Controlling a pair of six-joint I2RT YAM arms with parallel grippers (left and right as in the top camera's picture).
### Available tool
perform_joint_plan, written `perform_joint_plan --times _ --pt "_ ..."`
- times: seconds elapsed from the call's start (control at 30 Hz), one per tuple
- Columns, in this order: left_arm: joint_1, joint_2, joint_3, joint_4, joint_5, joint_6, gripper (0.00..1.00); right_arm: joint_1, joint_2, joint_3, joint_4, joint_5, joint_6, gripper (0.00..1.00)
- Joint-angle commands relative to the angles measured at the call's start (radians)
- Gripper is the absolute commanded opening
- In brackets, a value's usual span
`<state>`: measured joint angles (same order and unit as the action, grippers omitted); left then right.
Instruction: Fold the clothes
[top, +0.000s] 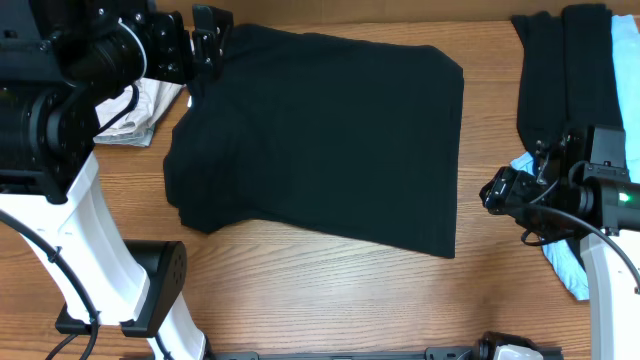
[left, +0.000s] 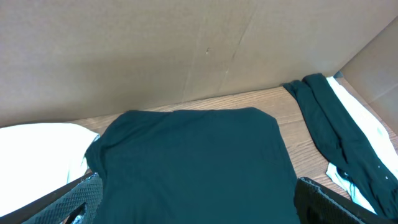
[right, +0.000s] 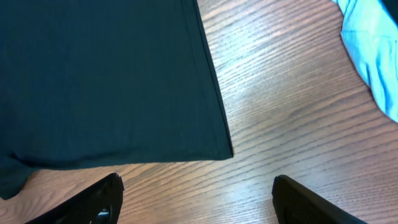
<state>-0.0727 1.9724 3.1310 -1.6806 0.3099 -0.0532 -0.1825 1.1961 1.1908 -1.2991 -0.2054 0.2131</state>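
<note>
Nearest us, toward 6 o'clock on the overhead dial, the wooden table (top: 330, 300) showed its grain below the hem of the black garment (top: 320, 140). This garment lay flat across the centre, with layered edges bunched at about 8 o'clock. At 3 o'clock the right gripper (top: 490, 192) hovered just beside the garment's near right corner. Its fingers (right: 99, 199) were spread wide, with only wood between them. A light-blue garment (top: 565, 265) was crumpled behind it at 4 o'clock. Farther back, at 2 o'clock, a stack of dark clothes (top: 560, 70) waited, well apart from the work. At 10 o'clock a pale beige garment (top: 150, 105) lay just beside the black one. Farthest, near 11 o'clock, the left gripper (top: 210, 35) hung over the garment's far left corner, its claw also apart and holding nothing. We judged the step to be the approach before a fold, with no grasp made yet. The next move would call for each claw to drop low, slip one finger under every layer at its corner, close firmly, and then lift both corners together so the limp cloth does not skew.
</note>
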Motion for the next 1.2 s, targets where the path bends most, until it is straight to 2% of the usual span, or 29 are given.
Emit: perform_joint_plan --times 0.0,0.63,0.7,0.73,0.77,1.0,1.03,1.17 --pt "-0.005 -0.005 0.005 -0.003 -0.006 -0.014 1.00 -0.001 -0.003 0.007 0.011 0.002 -0.009 0.80" --pt "-0.005 -0.005 0.005 -0.006 -0.006 -0.012 1.00 -0.001 -0.003 0.007 0.005 0.002 -0.009 0.82" --pt "-0.005 -0.002 -0.005 -0.009 -0.066 0.005 1.00 -0.001 -0.003 0.007 0.005 0.002 -0.009 0.83" --pt "-0.005 -0.004 -0.053 -0.009 -0.188 -0.050 1.00 -0.001 -0.003 0.007 0.007 0.002 -0.008 0.85" --pt "-0.005 -0.005 -0.088 -0.009 -0.246 -0.098 1.00 -0.001 -0.003 0.007 0.011 0.002 -0.008 0.85" --pt "-0.005 -0.005 -0.560 -0.009 -0.463 -0.350 1.00 -0.001 -0.003 0.007 0.001 0.002 -0.008 0.85" --pt "-0.005 -0.005 -0.703 -0.009 -0.525 -0.419 1.00 -0.001 -0.003 0.006 -0.001 0.002 -0.008 0.85" --pt "-0.005 -0.005 -0.993 -0.006 -0.589 -0.548 1.00 -0.001 -0.003 0.007 0.002 0.002 -0.008 0.85"
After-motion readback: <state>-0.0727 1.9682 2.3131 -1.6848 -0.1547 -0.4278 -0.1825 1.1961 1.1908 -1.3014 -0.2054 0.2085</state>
